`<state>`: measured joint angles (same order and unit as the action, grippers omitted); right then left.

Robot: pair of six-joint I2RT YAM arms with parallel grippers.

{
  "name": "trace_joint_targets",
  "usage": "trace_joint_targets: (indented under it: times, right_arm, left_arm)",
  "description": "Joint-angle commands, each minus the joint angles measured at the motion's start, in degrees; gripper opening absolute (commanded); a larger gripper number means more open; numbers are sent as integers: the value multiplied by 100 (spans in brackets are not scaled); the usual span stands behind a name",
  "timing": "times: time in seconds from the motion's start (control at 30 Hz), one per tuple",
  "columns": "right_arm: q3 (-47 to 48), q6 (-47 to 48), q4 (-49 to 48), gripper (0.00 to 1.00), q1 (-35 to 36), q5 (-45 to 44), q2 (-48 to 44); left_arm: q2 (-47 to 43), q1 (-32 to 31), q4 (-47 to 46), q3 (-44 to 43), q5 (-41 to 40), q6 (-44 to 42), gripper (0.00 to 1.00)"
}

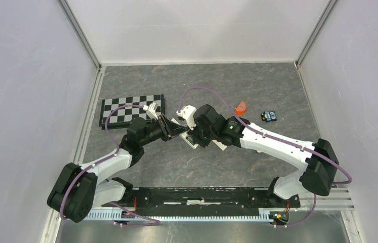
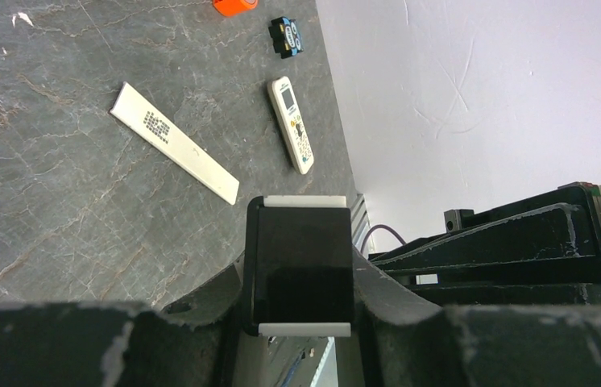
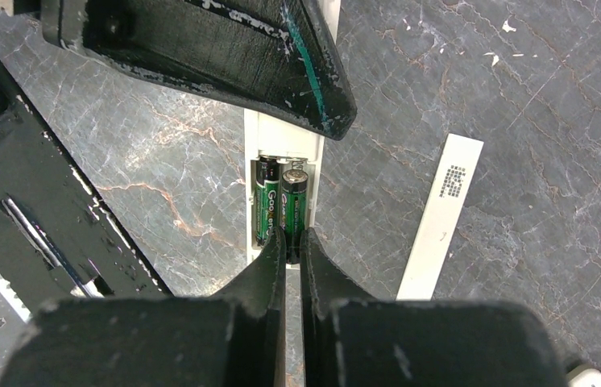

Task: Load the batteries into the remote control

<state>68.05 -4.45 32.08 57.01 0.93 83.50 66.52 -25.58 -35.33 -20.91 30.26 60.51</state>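
Showed a dark grey, veined counter [image 1: 258, 86]. Carried a black-and-white checkerboard [image 1: 132, 110] flat at the far left, with an orange piece [image 1: 241, 107] and a small blue-and-black item [image 1: 269, 116] near each other at the far right. Held the remote control [image 3: 277, 139] in the left pincer above mid-counter, recess up, two batteries [image 3: 293, 205] side by side inside. Bore a pale flat strip [image 3: 440, 218] with a dark printed patch near it, and a white handset [image 2: 292, 123], buttons up, close to the wall.

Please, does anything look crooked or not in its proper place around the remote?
Yes. In the remote control, the gripped battery seems to ride higher than the other battery, not flush in the recess; the right pincer is shut on its near end. A pale strip, perhaps the cover, lies apart on the table.
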Motion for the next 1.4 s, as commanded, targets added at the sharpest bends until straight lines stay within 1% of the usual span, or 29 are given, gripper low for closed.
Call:
trace_joint_targets:
  times: [0.0,0.37,0.5,0.77,1.13,1.27,1.37]
  right_arm:
    - [226,31,62,7,47,-40,-27]
    - [244,82,95,6,48,-58,-47]
    - [231,97,62,10,47,140,1]
    - [200,102,115,16,68,175,-43]
    - [103,110,1,27,73,297,-175]
    - [63,44,-131,34,75,226,-339]
    - [-39,-104,-361,45,73,106,-546]
  left_arm:
    - [-161,-17,-343,-9,-71,-253,2]
    - [-178,-17,-232,-19,-135,-435,2]
    - [-182,-19,-229,-19,-126,-426,2]
    - [-200,-17,-204,-1,-195,-435,2]
    - [-191,-19,-184,-10,-213,-417,2]
    - [-186,-18,-155,-25,-205,-359,2]
    - [-197,-17,-38,-102,-146,-250,2]
